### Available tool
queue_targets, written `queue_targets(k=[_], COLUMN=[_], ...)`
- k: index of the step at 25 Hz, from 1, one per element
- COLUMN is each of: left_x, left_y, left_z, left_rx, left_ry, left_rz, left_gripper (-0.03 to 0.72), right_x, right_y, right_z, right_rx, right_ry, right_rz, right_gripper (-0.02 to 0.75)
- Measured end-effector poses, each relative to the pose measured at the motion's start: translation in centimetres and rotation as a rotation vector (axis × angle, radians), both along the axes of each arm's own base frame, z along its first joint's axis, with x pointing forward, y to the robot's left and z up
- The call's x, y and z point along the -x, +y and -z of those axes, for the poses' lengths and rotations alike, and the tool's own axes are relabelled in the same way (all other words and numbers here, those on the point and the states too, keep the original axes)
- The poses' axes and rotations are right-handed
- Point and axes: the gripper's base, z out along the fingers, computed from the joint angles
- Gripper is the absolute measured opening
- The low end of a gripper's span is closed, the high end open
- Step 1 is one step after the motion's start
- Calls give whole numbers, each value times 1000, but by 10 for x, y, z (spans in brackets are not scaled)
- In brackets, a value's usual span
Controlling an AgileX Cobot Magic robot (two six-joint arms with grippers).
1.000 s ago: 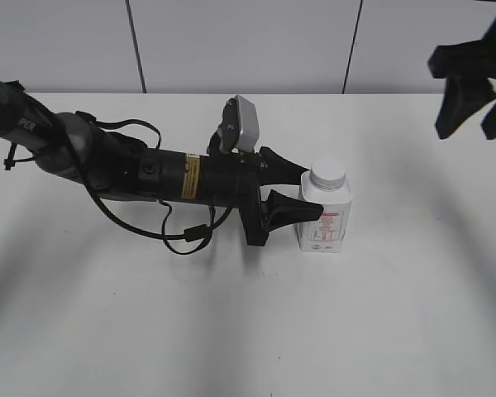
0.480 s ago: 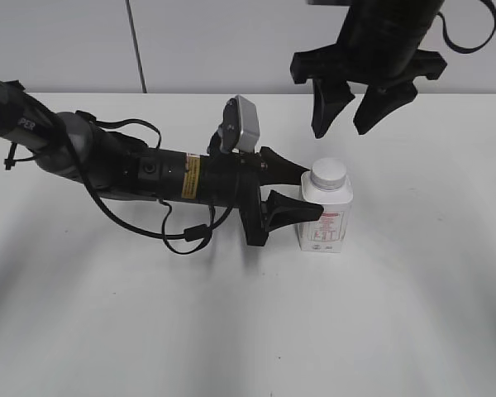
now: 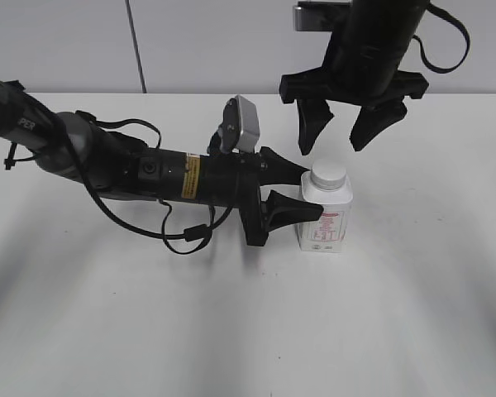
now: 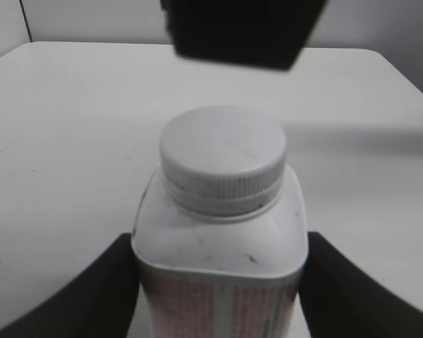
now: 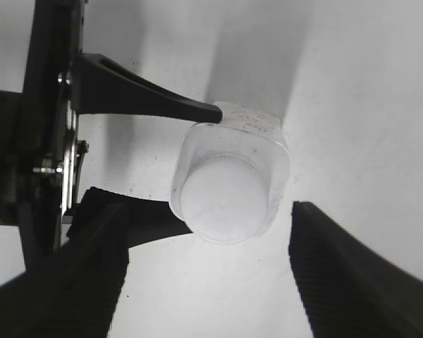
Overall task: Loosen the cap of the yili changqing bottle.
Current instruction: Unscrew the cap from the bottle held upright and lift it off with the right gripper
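Note:
The yili changqing bottle point(image 3: 323, 225) stands upright on the white table, white with a red-printed label. Its round white cap point(image 3: 328, 174) is screwed on top. My left gripper point(image 3: 302, 194) lies low along the table and is shut on the bottle's body, one finger on each side; the left wrist view shows the bottle point(image 4: 218, 282) between the fingers, with the cap point(image 4: 223, 151) above them. My right gripper point(image 3: 341, 141) hangs open above and behind the cap, touching nothing. The right wrist view looks down on the cap point(image 5: 221, 199) and bottle point(image 5: 257, 134) between its spread fingers point(image 5: 208, 274).
The left arm's body and black cables point(image 3: 140, 174) stretch across the left half of the table. A grey panelled wall point(image 3: 231, 41) stands behind the table's far edge. Bare white tabletop point(image 3: 355, 331) lies in front of and to the right of the bottle.
My right gripper has swung in from the upper right and come down, now hanging open just above the cap. The left gripper and the bottle have not moved.

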Motion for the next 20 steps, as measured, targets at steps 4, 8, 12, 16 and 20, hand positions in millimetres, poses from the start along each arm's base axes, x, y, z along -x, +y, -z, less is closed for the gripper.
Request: queue_targets(k=[4,8,12,16,20], left_x=[0,0,0,0,0], left_y=[0,0,0,0,0], left_z=[0,0,0,0,0], left_rx=[0,0,0,0,0], left_ry=[0,0,0,0,0], left_rz=[0,0,0,0,0], left_gripper=[424,424,424,424,424], right_x=[-2,-2,-4,-6,-8], right_y=[1,1,2,3,4], right_z=[6,7,14,23,32], right_rx=[6,11,18,27,37], right_ry=[15,15,32,50,71], right_rz=[11,13,15,15,15], right_gripper=[561,563,563,563,534])
